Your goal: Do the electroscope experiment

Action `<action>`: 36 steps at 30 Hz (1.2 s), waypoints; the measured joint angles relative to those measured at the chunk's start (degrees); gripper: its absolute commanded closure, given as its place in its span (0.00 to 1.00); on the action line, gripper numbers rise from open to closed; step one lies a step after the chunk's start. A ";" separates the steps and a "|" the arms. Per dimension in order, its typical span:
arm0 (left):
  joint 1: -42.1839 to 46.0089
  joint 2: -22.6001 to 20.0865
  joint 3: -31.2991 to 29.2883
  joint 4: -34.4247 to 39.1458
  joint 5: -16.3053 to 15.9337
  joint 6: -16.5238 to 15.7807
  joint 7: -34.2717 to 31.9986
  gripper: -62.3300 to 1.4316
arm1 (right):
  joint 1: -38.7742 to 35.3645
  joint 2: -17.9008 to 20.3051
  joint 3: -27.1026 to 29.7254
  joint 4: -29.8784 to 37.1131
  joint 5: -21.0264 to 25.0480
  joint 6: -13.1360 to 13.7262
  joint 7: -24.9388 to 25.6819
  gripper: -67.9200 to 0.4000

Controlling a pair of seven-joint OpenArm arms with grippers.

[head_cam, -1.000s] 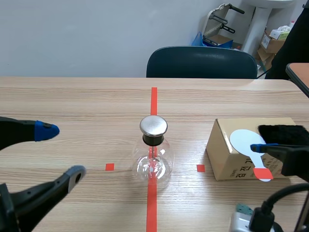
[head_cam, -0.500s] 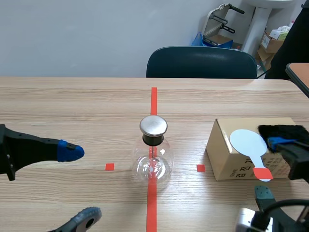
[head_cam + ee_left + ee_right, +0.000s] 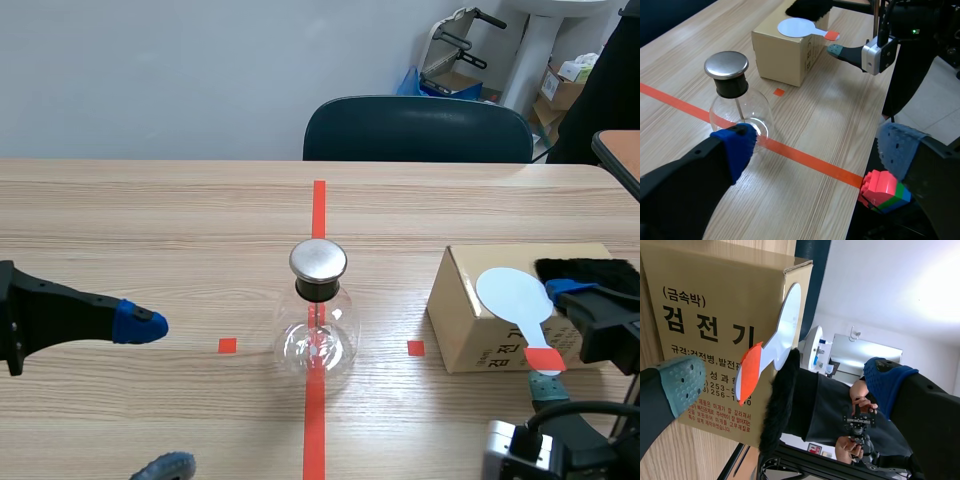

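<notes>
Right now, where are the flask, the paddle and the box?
flask (image 3: 316,340): scene view, on the glass bulb.
paddle (image 3: 510,292): scene view, on the white disc.
box (image 3: 470,335): scene view, on the front face.

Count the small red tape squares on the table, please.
2. One square lies left of the flask; the other lies between the flask and the box. More may be hidden behind the box.
</notes>
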 measured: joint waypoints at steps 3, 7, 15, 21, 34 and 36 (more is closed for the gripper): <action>0.59 -0.52 0.00 -0.02 -1.33 0.00 -0.02 0.12 | 0.00 0.00 0.00 0.00 0.00 -0.02 0.00 0.15; 0.74 -0.50 -0.02 -0.02 -1.31 -0.02 1.31 0.12 | 0.00 0.00 0.00 0.00 0.00 -0.02 0.00 0.46; 0.74 -0.50 -0.02 -0.02 -2.47 -0.02 1.49 0.12 | -0.02 0.00 0.00 0.00 0.00 0.13 0.11 0.85; 0.74 -0.50 -0.02 -0.02 -2.45 -0.04 1.46 0.12 | 0.00 0.00 0.00 0.00 0.02 0.11 0.63 0.98; 0.74 -0.50 -0.02 -0.02 -3.74 -0.02 1.46 0.12 | 0.00 0.00 0.00 0.00 0.02 0.11 0.63 0.98; 0.74 -0.50 -0.02 -0.02 -3.74 -0.02 1.46 0.12 | 0.00 0.00 0.00 0.00 0.02 0.11 0.63 0.98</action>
